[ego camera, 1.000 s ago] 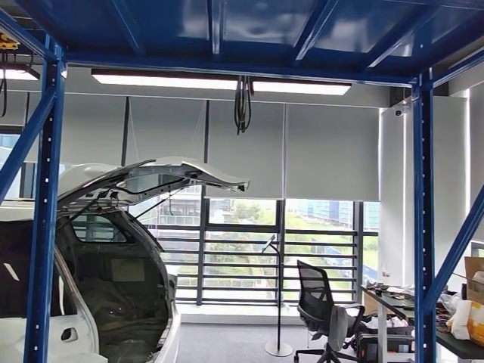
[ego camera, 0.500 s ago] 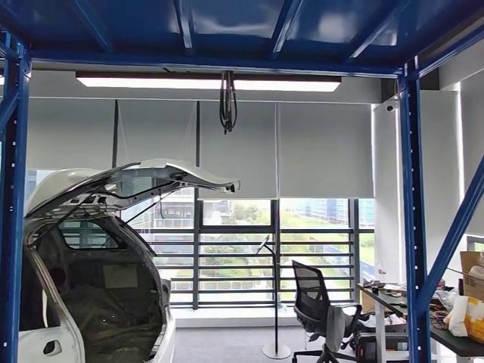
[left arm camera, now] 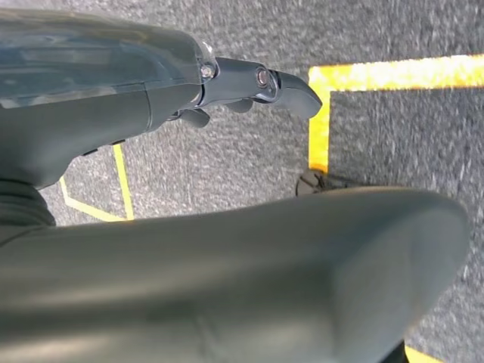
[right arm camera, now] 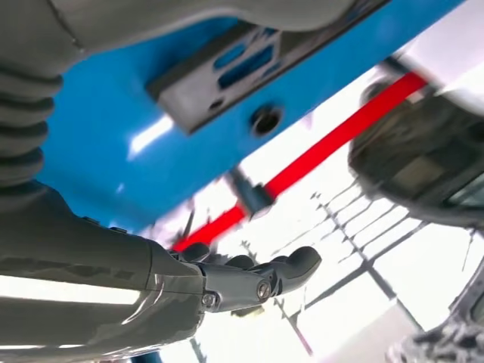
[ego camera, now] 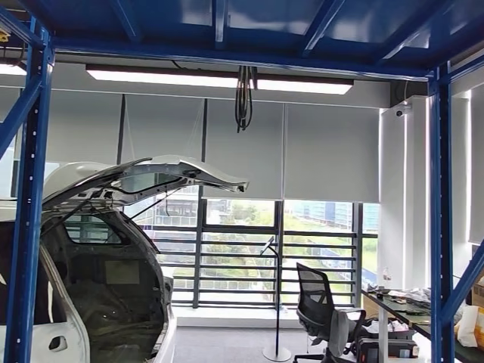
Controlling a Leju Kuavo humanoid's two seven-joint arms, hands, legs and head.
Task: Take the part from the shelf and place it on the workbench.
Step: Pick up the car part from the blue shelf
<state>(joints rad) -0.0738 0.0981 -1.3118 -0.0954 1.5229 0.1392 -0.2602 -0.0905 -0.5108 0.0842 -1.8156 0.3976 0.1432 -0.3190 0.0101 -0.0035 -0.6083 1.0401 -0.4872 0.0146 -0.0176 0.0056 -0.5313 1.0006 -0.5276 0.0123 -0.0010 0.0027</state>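
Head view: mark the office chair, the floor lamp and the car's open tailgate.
office chair (ego camera: 312, 291), head view, mesh backrest
floor lamp (ego camera: 277, 302), head view, upright pole
tailgate (ego camera: 171, 172), head view, raised white panel

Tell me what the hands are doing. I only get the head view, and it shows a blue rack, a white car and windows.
Observer: The left hand holds nothing and its fingers are stretched out.
Operator: What's around it?
Observer: Grey carpet marked with yellow tape lies beyond it.
Operator: And the right one?
Observer: The right hand is empty too, with a blue metal beam behind it.
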